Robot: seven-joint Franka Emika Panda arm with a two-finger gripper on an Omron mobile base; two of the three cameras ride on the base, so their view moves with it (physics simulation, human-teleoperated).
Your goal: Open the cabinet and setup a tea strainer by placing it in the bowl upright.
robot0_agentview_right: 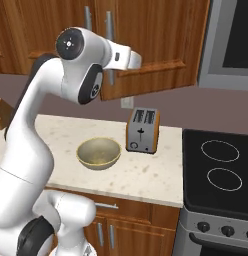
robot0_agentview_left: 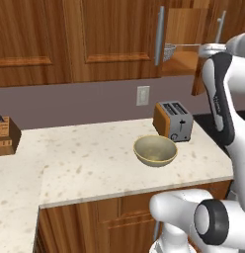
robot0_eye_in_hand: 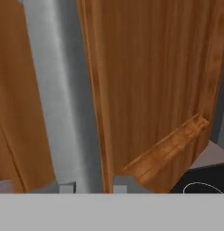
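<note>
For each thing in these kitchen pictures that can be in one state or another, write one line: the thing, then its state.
Reddish-brown wooden wall cabinet: right door swung partly open.
Grey metal mesh tea strainer: on the shelf inside the cabinet.
Olive-tan ceramic bowl: upright on the counter, empty.
Silver and orange toaster: upright, slots empty.
Black stovetop: nothing on the rings.
Hand: closed around the silver bar handle.

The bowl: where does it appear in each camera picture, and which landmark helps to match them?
Left base view: the bowl sits right of centre on the counter.
Right base view: the bowl sits left of centre.
Hand view: not in it.
Shared landmark: the toaster stands just behind the bowl, to its right.
</note>
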